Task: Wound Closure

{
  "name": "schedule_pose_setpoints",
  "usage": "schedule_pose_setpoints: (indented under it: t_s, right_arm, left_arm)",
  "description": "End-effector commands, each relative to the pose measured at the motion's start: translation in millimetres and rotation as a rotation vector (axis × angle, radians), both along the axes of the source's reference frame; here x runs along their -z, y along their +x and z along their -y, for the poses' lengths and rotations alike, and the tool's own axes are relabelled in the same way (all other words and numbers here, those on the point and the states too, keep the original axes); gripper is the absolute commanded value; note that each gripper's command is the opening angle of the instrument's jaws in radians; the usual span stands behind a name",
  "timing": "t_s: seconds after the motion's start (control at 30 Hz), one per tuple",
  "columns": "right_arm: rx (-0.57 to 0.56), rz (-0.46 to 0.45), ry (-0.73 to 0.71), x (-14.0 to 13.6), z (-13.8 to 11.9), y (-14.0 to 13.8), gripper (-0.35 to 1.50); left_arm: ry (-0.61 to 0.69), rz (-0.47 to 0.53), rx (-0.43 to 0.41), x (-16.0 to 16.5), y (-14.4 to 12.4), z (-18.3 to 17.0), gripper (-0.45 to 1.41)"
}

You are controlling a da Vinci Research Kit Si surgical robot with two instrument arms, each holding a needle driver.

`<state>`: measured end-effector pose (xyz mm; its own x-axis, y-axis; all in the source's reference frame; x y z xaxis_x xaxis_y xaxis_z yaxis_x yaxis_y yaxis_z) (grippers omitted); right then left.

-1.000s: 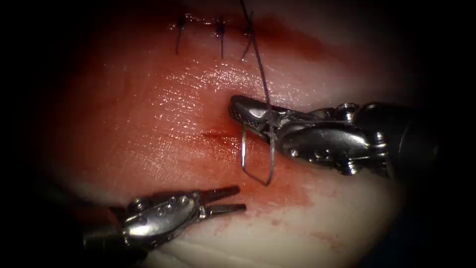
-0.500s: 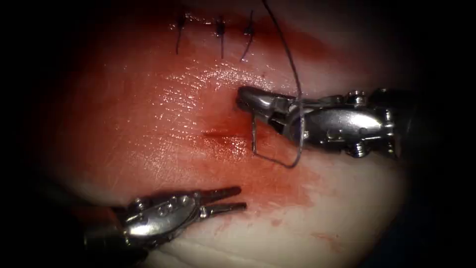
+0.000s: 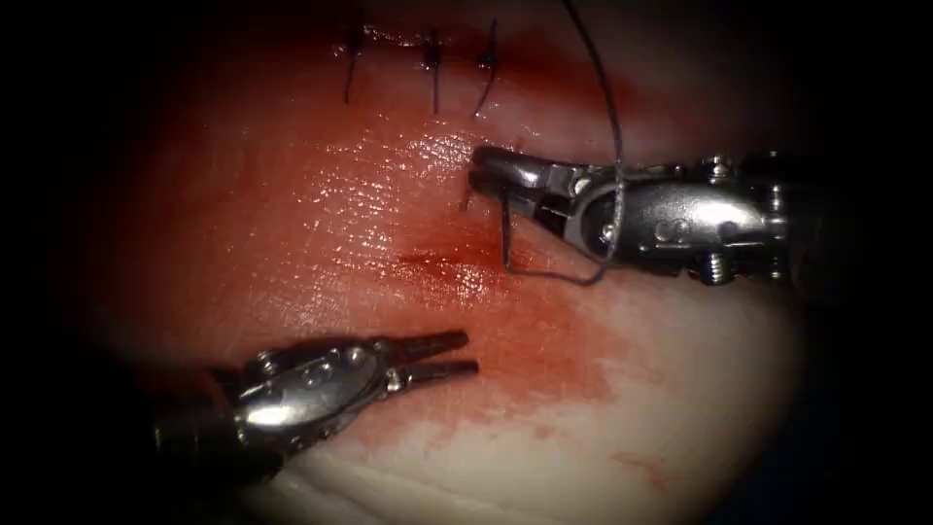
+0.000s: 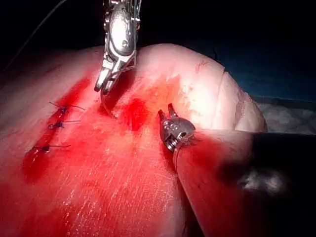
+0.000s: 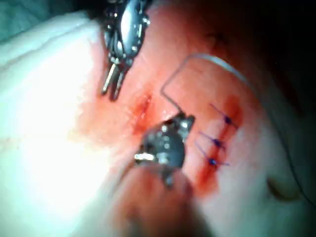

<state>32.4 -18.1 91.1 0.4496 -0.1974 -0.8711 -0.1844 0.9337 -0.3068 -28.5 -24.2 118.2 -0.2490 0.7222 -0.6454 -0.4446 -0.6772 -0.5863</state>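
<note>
R arm's steel needle driver [image 3: 491, 175], clenched on the thin curved steel needle [image 3: 544, 275] near one end w/ arc hanging below its jaws, tip at the glossy red-stained tissue [image 3: 321, 224], dark thread [image 3: 603, 87] trailing up; L driver [image 3: 457, 355] holds nothing, jaws slightly apart, parked away, presumably to receive.

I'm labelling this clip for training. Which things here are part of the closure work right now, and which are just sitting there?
In use:
- right tool, jaws shut on the needle near one end; needle tip at the tissue
- thread trailing from the needle
- left tool, open, holding nothing

Just there:
- three finished stitches
- red fluid
</note>
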Motion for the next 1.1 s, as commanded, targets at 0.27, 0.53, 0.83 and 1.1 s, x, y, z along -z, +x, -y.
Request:
schedule_pose_setpoints:
  t_s: [0.27,0.53,0.83,1.1]
  right_arm:
    - [-0.005,0.003,0.037,-0.4,-0.3,0.9,-0.35]
    - [0.001,-0.025,0.119,-0.5,-0.5,1.1,-0.35]
    - [0.009,-0.042,0.168,-0.2,-0.8,1.0,-0.35]
    - [-0.007,-0.058,0.217,0.4,-1.2,0.9,-0.35]
  left_arm:
    - [-0.004,-0.006,0.002,-1.3,-0.5,0.2,0.17]
    - [0.012,-0.04,-0.005,-4.5,-0.3,1.8,0.17]
    - [0.013,-0.047,-0.014,-5.4,0.5,2.0,0.14]
    - [0.025,-0.06,-0.014,-6.9,1.2,2.4,0.14]
